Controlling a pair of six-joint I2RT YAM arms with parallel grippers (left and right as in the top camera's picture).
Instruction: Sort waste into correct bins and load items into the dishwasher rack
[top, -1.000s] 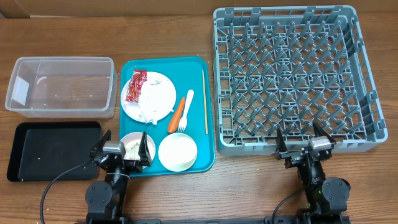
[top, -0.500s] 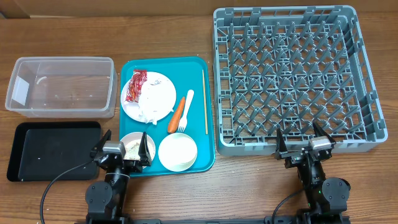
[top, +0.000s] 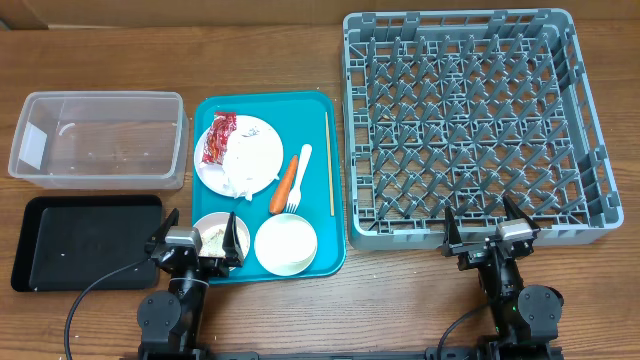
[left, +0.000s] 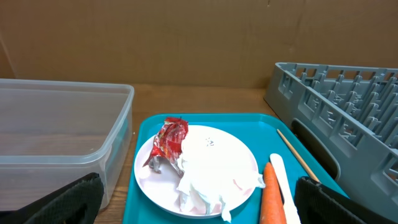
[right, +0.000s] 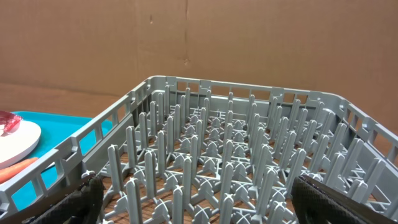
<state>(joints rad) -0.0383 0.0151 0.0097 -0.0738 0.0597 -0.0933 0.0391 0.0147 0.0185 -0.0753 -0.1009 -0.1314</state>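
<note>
The left tool (top: 200, 228) and the right tool (top: 482, 222) both stand wide open and hold nothing at the front of the table (top: 300, 40), while the red wrapper (top: 218, 138) and tissue (top: 238, 170) lie on the plate (top: 258, 140) and the carrot (top: 286, 183) lies beside it on the teal tray (top: 215, 105), between the clear tub (top: 100, 97) and the grey rack (top: 352, 120).

From overhead, the left gripper (top: 200, 232) covers part of the small bowl (top: 212, 238) at the near edge of the blue tray (top: 325, 250). In the left wrist view the clear tub (left: 62, 137) is cut off by the left edge and the rack (left: 348, 106) by the right. The bottom edge cuts off the carrot (left: 271, 199) and the fork (left: 281, 186), and the tissue (left: 208, 183) hides part of the plate (left: 217, 146). In the right wrist view, plate and carrot are slivers at the left edge, and the right gripper (right: 199, 205) shows only as dark blurs in the bottom corners.
</note>
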